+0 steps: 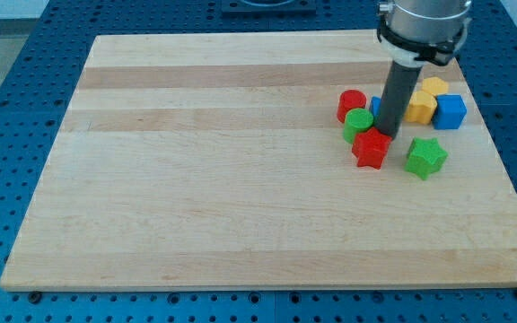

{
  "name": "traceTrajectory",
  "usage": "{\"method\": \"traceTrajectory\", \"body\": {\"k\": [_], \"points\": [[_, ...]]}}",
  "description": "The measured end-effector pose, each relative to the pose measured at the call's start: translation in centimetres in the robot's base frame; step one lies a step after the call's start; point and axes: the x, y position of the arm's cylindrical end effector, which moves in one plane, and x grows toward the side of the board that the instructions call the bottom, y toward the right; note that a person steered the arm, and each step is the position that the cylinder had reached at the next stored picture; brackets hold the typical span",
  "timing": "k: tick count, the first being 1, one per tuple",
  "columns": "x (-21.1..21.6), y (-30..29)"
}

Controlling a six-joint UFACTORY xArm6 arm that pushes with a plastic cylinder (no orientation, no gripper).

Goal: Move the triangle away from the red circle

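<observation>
The red circle (352,104) stands at the left of a cluster of blocks on the view's right. A blue block (376,108), mostly hidden behind my rod, sits just right of it; its shape cannot be made out. My tip (389,135) rests against the upper right of the red star (371,149), right of the green circle (359,122), which touches the red circle from below.
A green star (426,157) lies right of the red star. A yellow block (420,107), another yellow block (435,87) and a blue cube (450,111) sit right of the rod. The wooden board (196,179) lies on a blue perforated table.
</observation>
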Motion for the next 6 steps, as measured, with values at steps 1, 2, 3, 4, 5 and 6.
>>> {"method": "traceTrajectory", "body": {"k": [1, 2, 3, 4, 5, 6], "points": [[-1.3, -6.5], [-1.5, -6.8], [-2.8, -0.6], [-4.2, 3.2], [-5.6, 1.1], [-3.9, 0.1]]}}
